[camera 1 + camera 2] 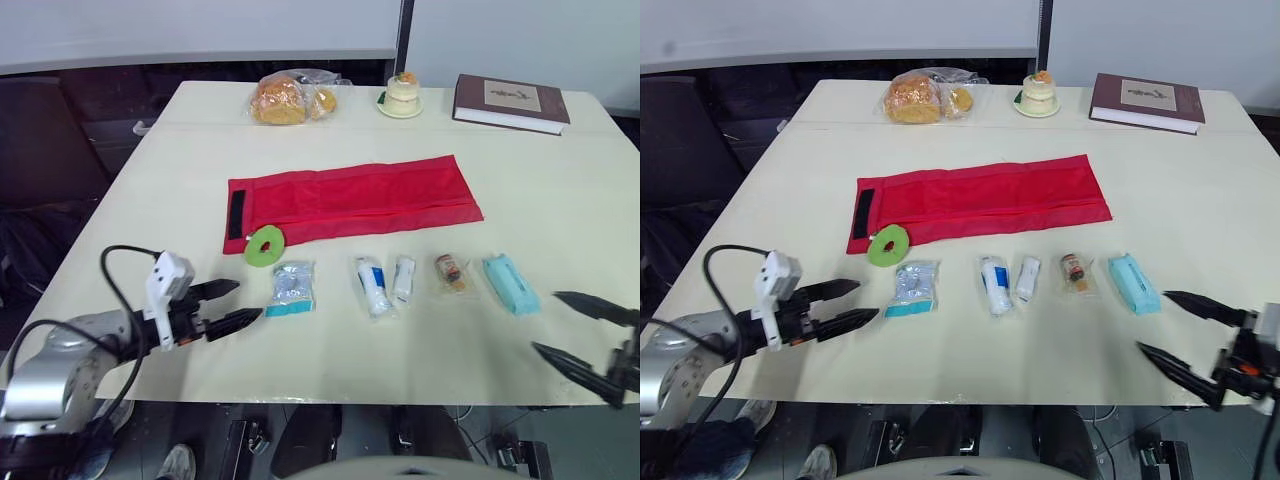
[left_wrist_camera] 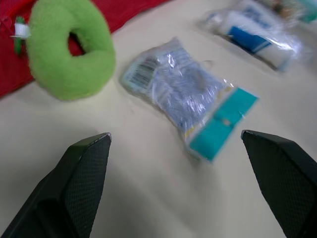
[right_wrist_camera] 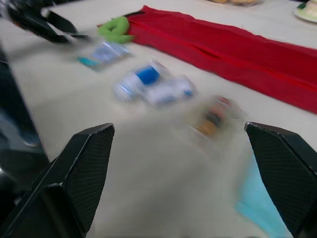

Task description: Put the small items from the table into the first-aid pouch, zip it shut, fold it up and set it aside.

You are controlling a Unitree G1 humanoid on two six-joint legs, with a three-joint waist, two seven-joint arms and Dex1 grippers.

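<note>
Both left gripper [image 1: 246, 300] and right gripper [image 1: 545, 322] hover at the near edge of the tabletop [image 1: 560, 180], fingers apart. The packet [image 1: 291, 288] lies just ahead of the left gripper, its long axis toward the far edge. The teal pack [image 1: 511, 283] is near the right. Beyond, the pouch [image 1: 355, 200] stretches parallel to that edge.

Red pouch [image 1: 355, 205]; green ring [image 1: 265, 246]; teal packet [image 1: 511, 283]; maroon book [image 1: 510, 102]; cream table [image 1: 560, 190].
</note>
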